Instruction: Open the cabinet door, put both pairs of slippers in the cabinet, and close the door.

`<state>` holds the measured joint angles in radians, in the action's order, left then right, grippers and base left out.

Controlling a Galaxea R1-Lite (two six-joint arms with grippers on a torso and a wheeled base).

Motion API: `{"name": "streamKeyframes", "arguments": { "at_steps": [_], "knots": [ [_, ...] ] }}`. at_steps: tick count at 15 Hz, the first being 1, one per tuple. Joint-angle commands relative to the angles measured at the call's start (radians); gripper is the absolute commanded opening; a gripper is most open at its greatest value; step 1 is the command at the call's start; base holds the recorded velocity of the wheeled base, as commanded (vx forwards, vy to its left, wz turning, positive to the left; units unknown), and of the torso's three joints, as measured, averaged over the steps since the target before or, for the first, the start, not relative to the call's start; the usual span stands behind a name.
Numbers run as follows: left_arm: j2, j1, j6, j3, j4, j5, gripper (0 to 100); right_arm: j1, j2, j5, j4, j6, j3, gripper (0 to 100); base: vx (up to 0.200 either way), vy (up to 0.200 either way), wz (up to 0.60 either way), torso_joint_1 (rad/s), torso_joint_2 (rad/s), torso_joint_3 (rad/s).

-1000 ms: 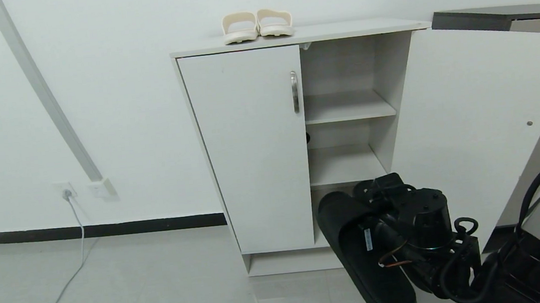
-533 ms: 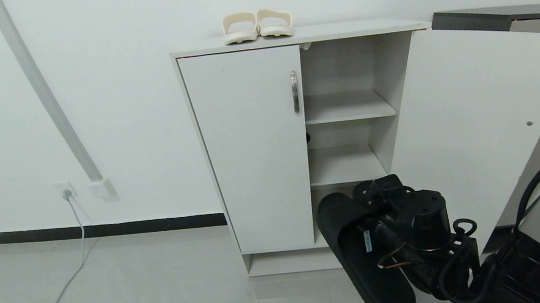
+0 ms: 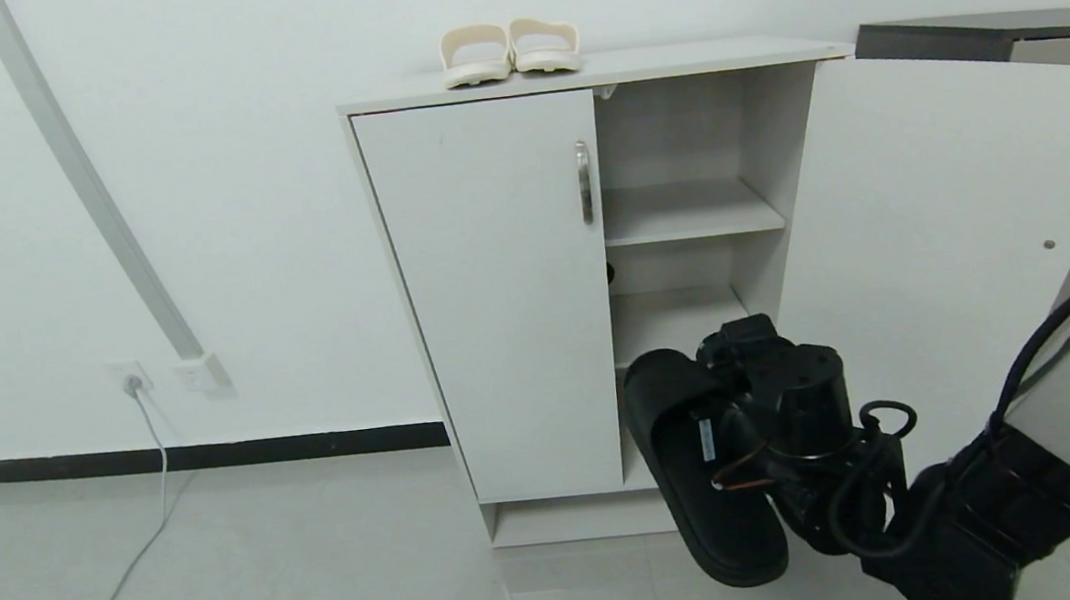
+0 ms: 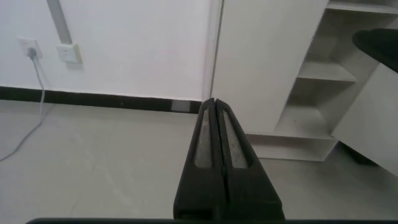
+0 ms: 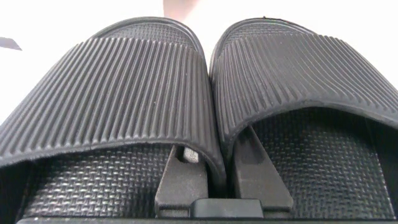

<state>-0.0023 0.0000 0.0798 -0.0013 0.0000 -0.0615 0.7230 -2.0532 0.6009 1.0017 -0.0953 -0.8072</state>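
A white cabinet stands against the wall, its left door closed and its right door swung open, showing bare shelves. A beige pair of slippers sits on the cabinet top. My right gripper is shut on the inner edges of a black pair of slippers, held side by side in front of the lower part of the opening. In the right wrist view the black slippers show their ribbed straps. My left gripper hangs shut and empty above the floor, left of the cabinet.
A wall socket with a grey cable is at the left, the cable trailing over the tiled floor. A dark-topped unit stands behind the open door. Open floor lies left of the cabinet.
My right arm has lifted the black slippers and carried them closer to the cabinet opening. The beige pair and the doors have not moved.
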Motion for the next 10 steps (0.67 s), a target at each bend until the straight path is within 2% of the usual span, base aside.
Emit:
{"name": "streamKeyframes", "arguments": {
  "at_steps": [1, 4, 9, 10],
  "knots": [
    [0.004, 0.000, 0.000, 0.000, 0.000, 0.000, 0, -0.004, -0.007, 0.034, -0.101, -0.029, -0.119, 0, 0.000, 0.000, 0.00, 0.000, 0.00, 0.000],
    [0.004, 0.000, 0.002, 0.000, 0.000, 0.000, 0, -0.004, -0.005, 0.054, -0.110, -0.043, -0.116, 0, 0.000, 0.000, 0.00, 0.000, 0.00, 0.000],
    [0.004, 0.000, 0.002, 0.000, 0.000, 0.000, 0, -0.004, 0.001, 0.057, -0.107, -0.043, -0.105, 0, 0.200, 0.200, 0.00, 0.002, 0.00, 0.000],
    [0.004, 0.000, 0.002, 0.000, 0.000, 0.000, 0, -0.004, 0.001, 0.057, -0.107, -0.043, -0.105, 0, 0.200, 0.000, 0.00, 0.002, 0.00, 0.002]
  ]
}}
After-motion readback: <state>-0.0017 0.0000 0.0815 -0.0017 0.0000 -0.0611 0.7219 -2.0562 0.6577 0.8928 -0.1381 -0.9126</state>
